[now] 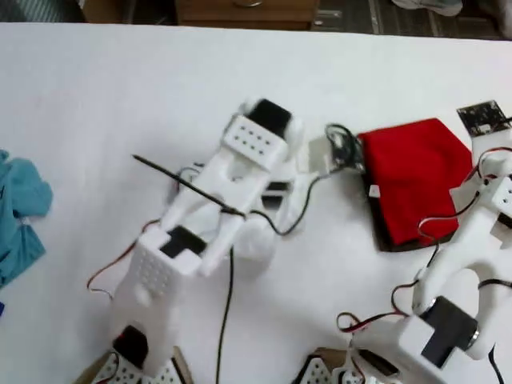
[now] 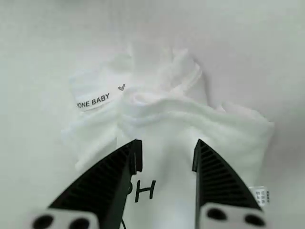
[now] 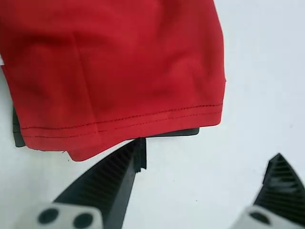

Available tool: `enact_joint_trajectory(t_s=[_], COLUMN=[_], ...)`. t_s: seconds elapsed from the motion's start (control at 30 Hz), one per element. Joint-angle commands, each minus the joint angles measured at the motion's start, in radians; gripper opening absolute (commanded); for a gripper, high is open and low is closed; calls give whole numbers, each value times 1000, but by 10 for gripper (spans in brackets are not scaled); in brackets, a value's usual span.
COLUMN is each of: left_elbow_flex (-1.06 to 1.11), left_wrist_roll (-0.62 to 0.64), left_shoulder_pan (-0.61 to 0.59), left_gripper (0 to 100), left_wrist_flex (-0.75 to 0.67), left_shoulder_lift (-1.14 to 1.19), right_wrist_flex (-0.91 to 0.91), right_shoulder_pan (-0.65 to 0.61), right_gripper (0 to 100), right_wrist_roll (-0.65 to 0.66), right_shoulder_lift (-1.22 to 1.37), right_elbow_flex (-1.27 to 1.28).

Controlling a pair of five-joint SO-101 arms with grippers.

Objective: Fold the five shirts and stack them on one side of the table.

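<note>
A white shirt [image 2: 190, 129] lies bunched on the white table, its neck label [image 2: 93, 101] turned up. My left gripper [image 2: 167, 155] hovers open just over it, one finger to each side of a fold. A folded red shirt [image 1: 416, 172] rests on a dark folded shirt [image 3: 171, 133] at the right side of the table. My right gripper [image 3: 209, 160] is open above bare table, just off the red shirt's [image 3: 114, 62] hemmed edge. A crumpled teal shirt [image 1: 20, 216] lies at the table's left edge. The left arm [image 1: 240, 160] stretches over the table's middle.
The right arm [image 1: 472, 232] stands at the front right beside the stack. Loose black and red cables [image 1: 228, 288] trail from both arms. The far half of the white table [image 1: 120, 88] is bare. Wooden furniture [image 1: 244, 12] stands beyond the far edge.
</note>
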Motion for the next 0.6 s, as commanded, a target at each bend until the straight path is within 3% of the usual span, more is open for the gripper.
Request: enact_joint_trajectory(t_s=[0.0,0.17,0.57], left_elbow_flex=[-4,-4,-329], left_wrist_roll=[-48,-110,-106], left_shoulder_pan=[6,3,0], left_gripper=[199,199,199], left_wrist_flex=[9,5,46], left_shoulder_lift=[14,129,204], right_wrist_flex=[-13,-8,-12], right_shoulder_pan=[42,97,108], right_gripper=[387,387,387], right_wrist_roll=[-5,-2,2], right_shoulder_lift=[24,93,153], right_elbow_flex=[-74,-149,-166])
